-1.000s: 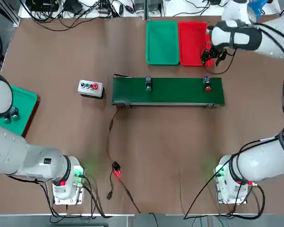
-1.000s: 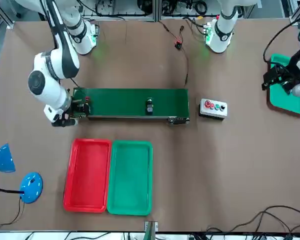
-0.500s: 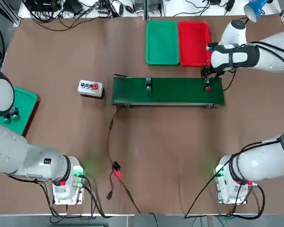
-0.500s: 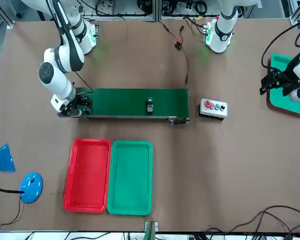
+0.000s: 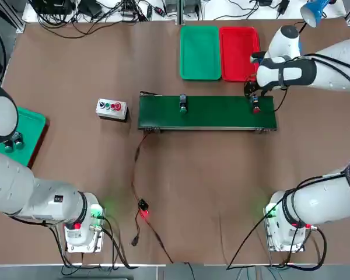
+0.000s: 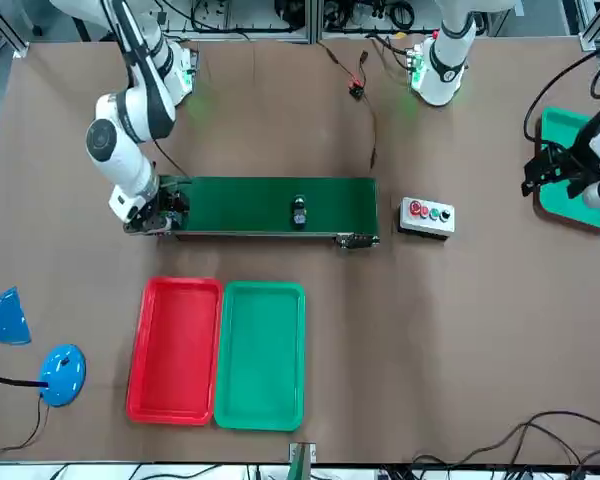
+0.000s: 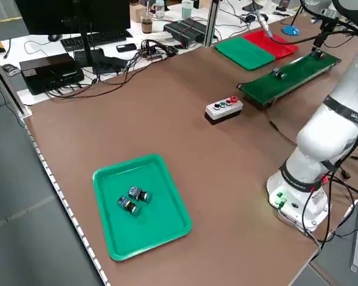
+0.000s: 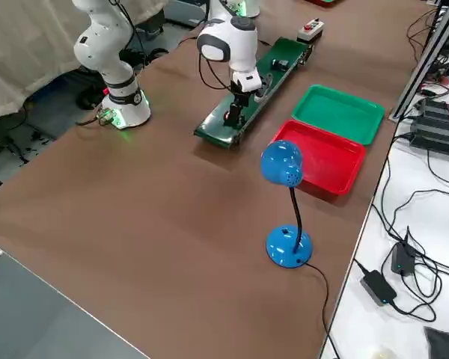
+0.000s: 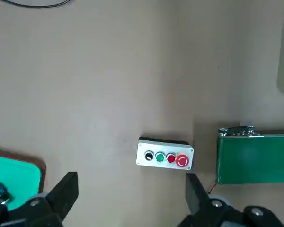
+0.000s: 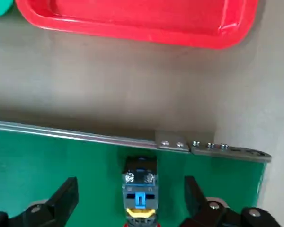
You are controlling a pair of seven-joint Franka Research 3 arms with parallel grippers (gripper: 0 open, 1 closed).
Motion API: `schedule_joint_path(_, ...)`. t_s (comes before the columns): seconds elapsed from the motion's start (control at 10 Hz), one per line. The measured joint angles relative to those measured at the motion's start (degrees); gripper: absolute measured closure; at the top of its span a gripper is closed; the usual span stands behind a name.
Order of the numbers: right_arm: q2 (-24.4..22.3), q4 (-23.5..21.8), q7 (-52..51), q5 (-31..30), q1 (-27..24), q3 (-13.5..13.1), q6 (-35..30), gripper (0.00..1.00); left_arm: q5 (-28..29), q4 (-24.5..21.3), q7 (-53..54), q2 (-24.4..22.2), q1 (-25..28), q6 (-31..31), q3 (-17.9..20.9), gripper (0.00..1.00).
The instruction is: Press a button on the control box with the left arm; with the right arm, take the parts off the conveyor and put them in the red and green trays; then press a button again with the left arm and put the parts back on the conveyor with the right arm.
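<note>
The right pincer (image 10: 132,208) hangs directly above the small push-button part with a red cap, yellow collar and blue-and-black body (image 10: 141,191), its two fingers spread wide on either side and gripping nothing. That part lies on the long dark-green conveyor belt (image 5: 207,112), close to the end nearest the flat red plastic tray (image 5: 239,45), which sits beside the flat green plastic tray (image 5: 200,51) beyond the belt. A second small part with a green cap (image 5: 183,104) rests nearer the belt's middle, well apart from the first. To do this pick well, the pincer should probably descend straight, keeping the part centred between the fingers, and close on the squarish body rather than on the rounded cap, which would likely slip. The red-capped part seems to lie on its side with its long axis across the belt's width: in the overhead view the cap points toward the arm bases and the blue end toward the trays. The fingers straddle it across that axis, so the grip would fall on its long sides, which looks right. The left pincer (image 9: 131,208) is likewise fully open and empty, parked high over the bare bench beside another green tray (image 7: 140,205), with the grey control box with coloured buttons (image 9: 165,154) in its sight.
</note>
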Motion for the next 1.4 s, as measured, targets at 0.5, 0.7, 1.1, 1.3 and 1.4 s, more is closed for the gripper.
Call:
schedule_joint_path(0.5, 0.02, -2.65, 0.0, 0.0, 0.0, 0.0, 3.08, 0.08, 0.0, 0.0, 0.08, 0.0, 0.08, -0.01, 0.01, 0.0)
schedule_joint_path(0.7, 0.02, -2.65, 0.0, 0.0, 0.0, 0.0, 3.09, 0.3, 0.0, 0.0, 0.08, 0.0, 0.06, -0.01, 0.01, 0.0)
schedule_joint_path(1.1, 0.02, -2.65, 0.02, 0.0, 0.04, 0.02, 3.09, 0.67, 0.0, 0.01, 0.09, 0.0, 0.06, -0.2, 0.0, 0.0)
schedule_joint_path(1.3, 0.07, -1.99, -0.03, -0.01, 0.42, 0.06, 3.96, 0.67, 0.0, 0.01, 0.1, 0.0, 0.06, -0.56, 0.0, 0.0)
schedule_joint_path(1.4, 0.25, 0.31, -0.03, -0.01, 1.49, 0.07, 4.08, 0.67, 0.0, 0.01, 0.1, 0.0, 0.05, -0.6, -0.01, 0.0)
